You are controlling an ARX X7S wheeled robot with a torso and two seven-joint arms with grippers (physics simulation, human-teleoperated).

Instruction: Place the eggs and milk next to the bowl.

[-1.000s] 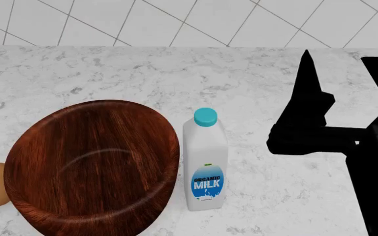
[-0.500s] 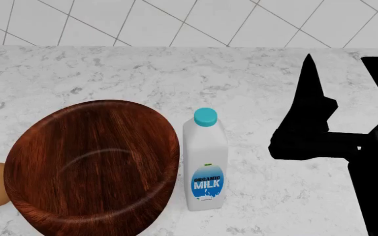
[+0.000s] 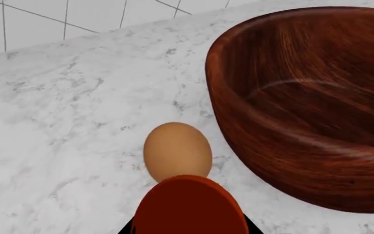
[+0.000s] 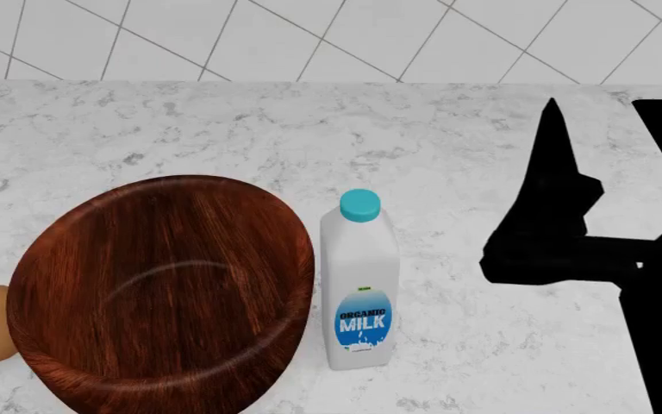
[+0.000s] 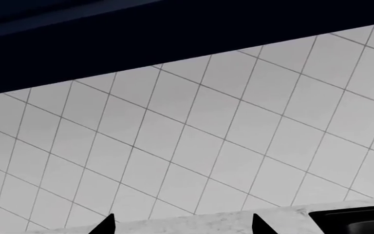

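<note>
Left wrist view: the left claw, clenched on the reddish-brown egg, hangs over the counter just short of the tan egg beside the bowl, while the milk stands at the bowl's right side and the right claw, released, faces the wall.

Flat, even light filling all views; renders staying sharp, no blur, no edge distortion. Bowl showing soft curved highlights across glossy interior. Right gripper rendering as pure black silhouette, no surface detail. Countertop carrying hardly any cast shadows. Dark band shading upper part of right wrist view.
</note>
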